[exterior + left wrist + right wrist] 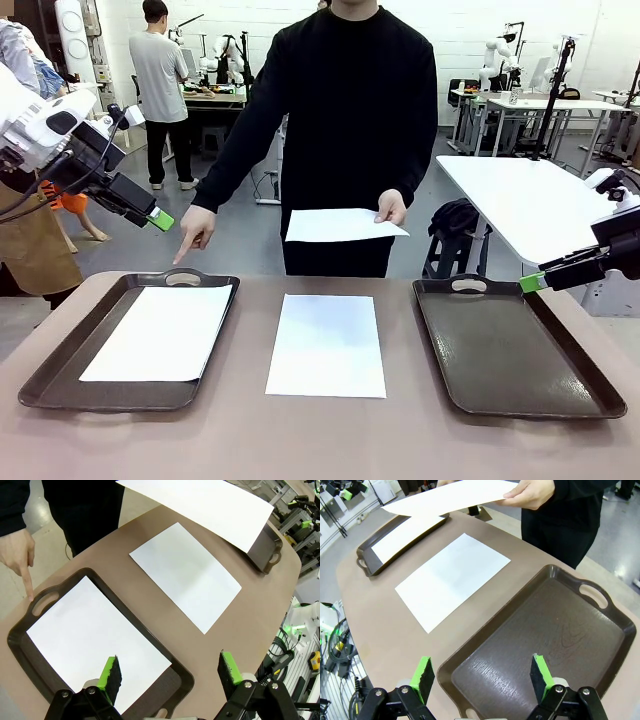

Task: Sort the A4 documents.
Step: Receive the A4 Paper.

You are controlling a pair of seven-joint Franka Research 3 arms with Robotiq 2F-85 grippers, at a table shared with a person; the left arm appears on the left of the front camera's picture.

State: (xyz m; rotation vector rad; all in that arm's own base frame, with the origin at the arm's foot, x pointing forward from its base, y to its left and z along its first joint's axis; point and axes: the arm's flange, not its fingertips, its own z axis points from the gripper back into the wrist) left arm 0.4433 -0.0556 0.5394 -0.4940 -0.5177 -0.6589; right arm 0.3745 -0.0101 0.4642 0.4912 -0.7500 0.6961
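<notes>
The left gripper (170,672) hangs spread wide, gripping nothing, over the left tray (60,385), where a flat white sheet (160,330) lies. The right gripper (481,672), equally wide, hovers over the right tray (510,350). A second sheet (326,343) lies between the trays on the table (400,430). A third sheet (340,225) is in the person's hand (392,207).

You're looking across a brown counter (320,440) with rounded corners. It carries two dark brown trays, the left tray (40,385) on your left side and the right tray (500,350) well apart on the other. Each has a handle slot cut in its far end. A person in a black sweater (350,100) stands at the far edge. Farther back on the right you'll see a white table (520,200) with a dark bundle (455,220) just beside it. On the left, a person in a grey T-shirt (160,70) faces away.
</notes>
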